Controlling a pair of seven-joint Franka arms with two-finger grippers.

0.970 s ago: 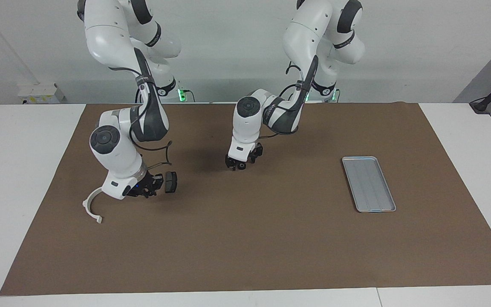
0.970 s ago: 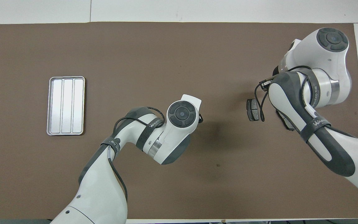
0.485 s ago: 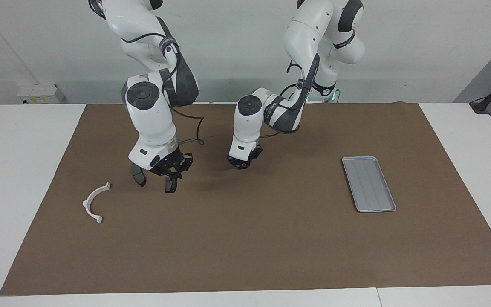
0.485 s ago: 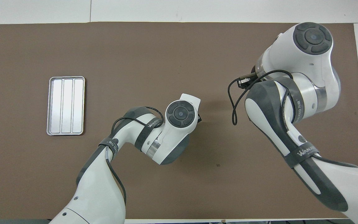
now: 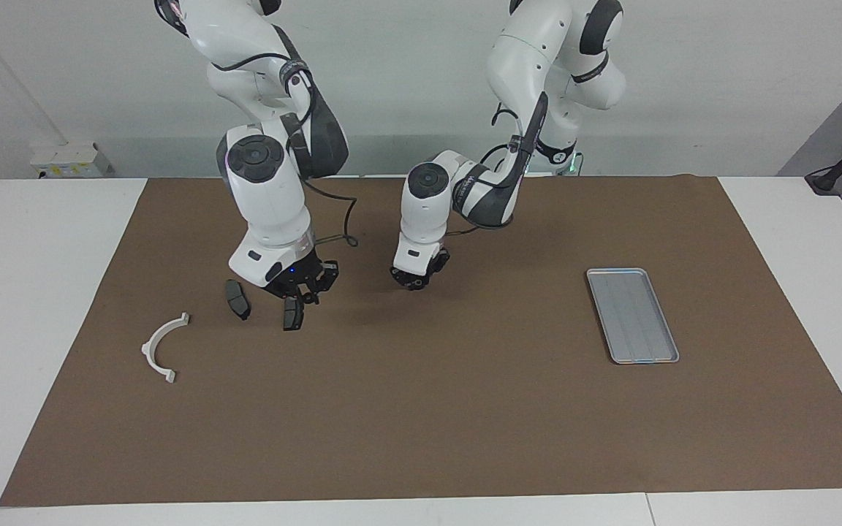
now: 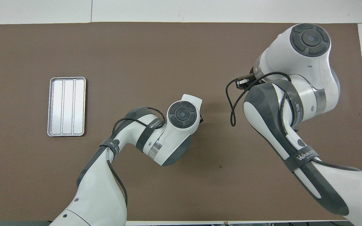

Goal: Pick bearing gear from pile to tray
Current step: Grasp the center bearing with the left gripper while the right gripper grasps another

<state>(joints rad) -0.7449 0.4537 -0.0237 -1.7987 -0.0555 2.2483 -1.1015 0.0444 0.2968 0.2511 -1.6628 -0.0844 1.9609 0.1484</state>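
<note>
Hanging low over the mat's middle, the left gripper [image 5: 416,281] has its fingertips pinched together, seemingly on a tiny pile piece bound for the tray [image 5: 633,315] near the left arm's edge, while the right gripper [image 5: 302,291], closed, hovers near two small dark blocks [image 5: 292,313].

Even, bright overhead light; soft shadows pool under both arms on the brown mat [image 5: 421,409]; frames sharp.
</note>
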